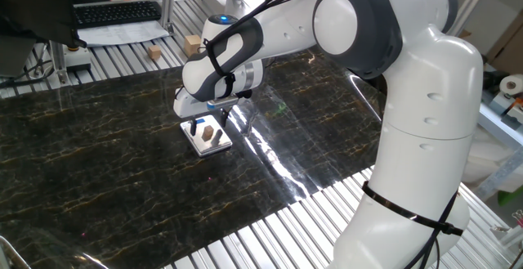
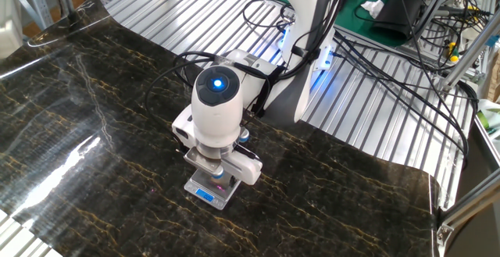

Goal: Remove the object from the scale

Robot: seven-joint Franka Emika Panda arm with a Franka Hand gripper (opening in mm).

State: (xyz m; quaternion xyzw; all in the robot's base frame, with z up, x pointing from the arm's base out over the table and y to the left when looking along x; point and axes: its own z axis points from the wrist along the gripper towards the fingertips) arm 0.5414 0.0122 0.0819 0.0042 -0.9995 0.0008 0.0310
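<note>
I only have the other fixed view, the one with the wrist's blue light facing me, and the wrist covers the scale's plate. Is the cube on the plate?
Observer: Yes. In one fixed view the tiny wooden cube sits on the scale.
Operator: Where is the claw relative to it?
Observer: The claw is down at the cube, with one dark finger close beside it. I cannot tell whether it touches.
Operator: Are there other blocks around?
Observer: Two, both off the dark mat on the ribbed surface behind: another small cube and a larger pale block.
</note>
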